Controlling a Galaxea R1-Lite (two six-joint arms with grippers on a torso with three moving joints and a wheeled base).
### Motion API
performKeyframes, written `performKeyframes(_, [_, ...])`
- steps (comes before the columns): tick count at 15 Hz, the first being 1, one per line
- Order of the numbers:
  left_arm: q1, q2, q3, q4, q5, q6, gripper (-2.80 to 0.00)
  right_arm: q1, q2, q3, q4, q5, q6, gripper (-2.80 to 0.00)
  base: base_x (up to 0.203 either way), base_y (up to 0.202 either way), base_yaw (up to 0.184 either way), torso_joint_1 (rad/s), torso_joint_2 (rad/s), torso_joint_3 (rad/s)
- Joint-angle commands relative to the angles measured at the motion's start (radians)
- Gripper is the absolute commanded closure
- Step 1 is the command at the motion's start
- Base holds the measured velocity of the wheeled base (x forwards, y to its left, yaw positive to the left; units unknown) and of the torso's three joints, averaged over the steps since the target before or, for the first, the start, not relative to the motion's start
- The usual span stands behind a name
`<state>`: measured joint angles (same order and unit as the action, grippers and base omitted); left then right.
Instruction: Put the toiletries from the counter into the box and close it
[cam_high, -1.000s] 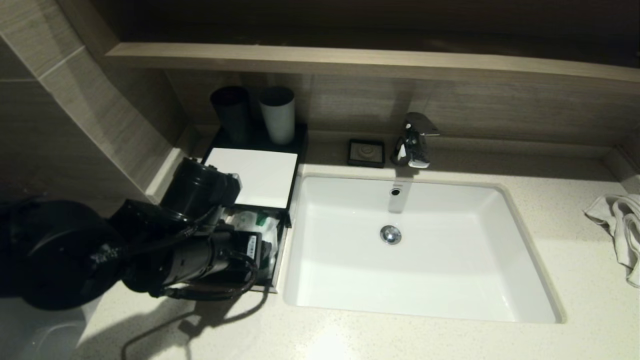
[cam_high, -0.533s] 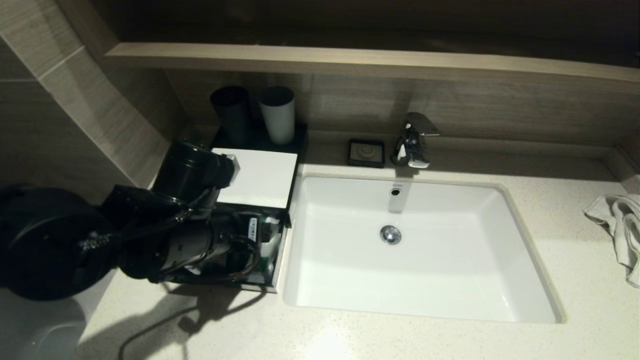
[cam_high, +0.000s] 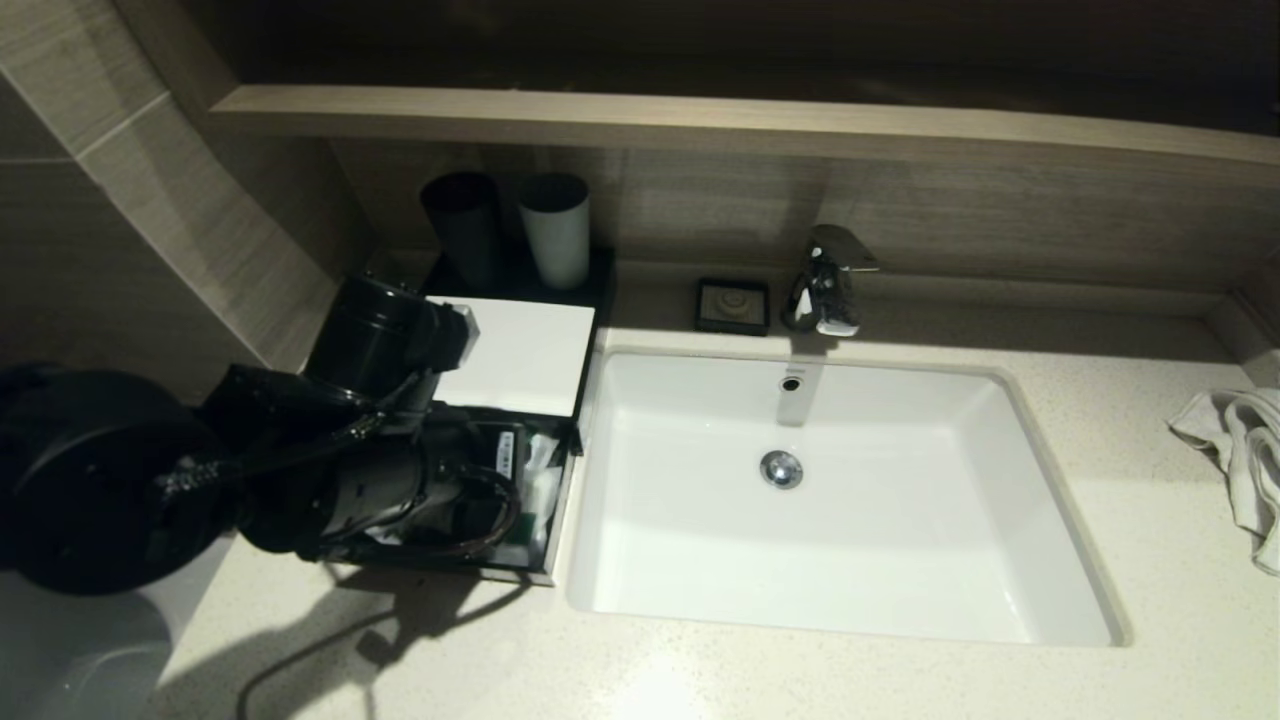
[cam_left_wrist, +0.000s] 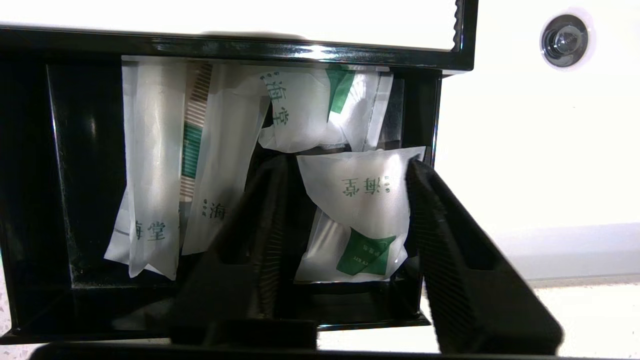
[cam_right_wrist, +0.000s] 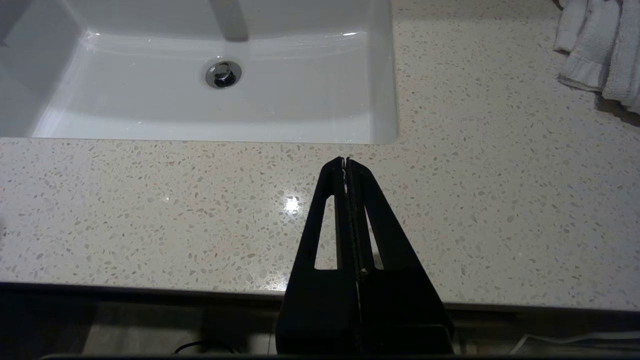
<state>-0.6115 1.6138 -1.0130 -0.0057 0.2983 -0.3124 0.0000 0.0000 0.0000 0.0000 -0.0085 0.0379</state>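
The black box (cam_high: 520, 350) with a white top panel stands left of the sink, its front drawer (cam_left_wrist: 85, 175) pulled out. In the drawer lie two long white packets (cam_left_wrist: 150, 165) with green bands and two squarish pouches, one at the back (cam_left_wrist: 300, 115) and one at the front (cam_left_wrist: 360, 200). My left gripper (cam_left_wrist: 347, 161) is open, low over the drawer, its fingers either side of the front pouch. In the head view the left arm (cam_high: 380, 480) covers most of the drawer. My right gripper (cam_right_wrist: 345, 161) is shut and empty over the counter's (cam_right_wrist: 150, 210) front edge.
The white sink (cam_high: 830, 500) is right of the box, with a tap (cam_high: 828, 280) and a small black soap dish (cam_high: 733, 303) behind it. A black cup (cam_high: 465, 225) and a grey cup (cam_high: 555, 228) stand on the back of the box's top. A white towel (cam_high: 1240, 450) lies far right.
My left arm has shifted a little back and left over the drawer and risen a little. In the last half second it has hardly moved.
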Motion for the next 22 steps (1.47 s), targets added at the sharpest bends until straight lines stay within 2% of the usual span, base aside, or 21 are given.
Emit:
performKeyframes(1, [0.006, 0.003, 0.0, 0.0, 0.004, 0.008, 0.0, 0.0, 0.001, 0.0, 0.0, 0.001, 0.0, 0.0, 0.0, 0.0, 0.0, 0.0, 0.0, 0.0])
performKeyframes(9, [0.018, 0.048, 0.001, -0.006, 0.007, 0.015, 0.0, 0.0, 0.0, 0.0, 0.0, -0.001, 0.0, 0.0, 0.0, 0.0, 0.0, 0.0, 0.0, 0.0])
performKeyframes(13, [0.028, 0.075, -0.001, -0.02, 0.047, 0.036, 0.0, 0.0, 0.0, 0.0, 0.0, 0.001, 0.0, 0.0, 0.0, 0.0, 0.0, 0.0, 0.0, 0.0])
performKeyframes(22, [0.03, 0.124, -0.004, -0.085, 0.047, 0.041, 0.0, 0.0, 0.001, 0.0, 0.0, 0.0, 0.0, 0.0, 0.0, 0.0, 0.0, 0.0, 0.0, 0.0])
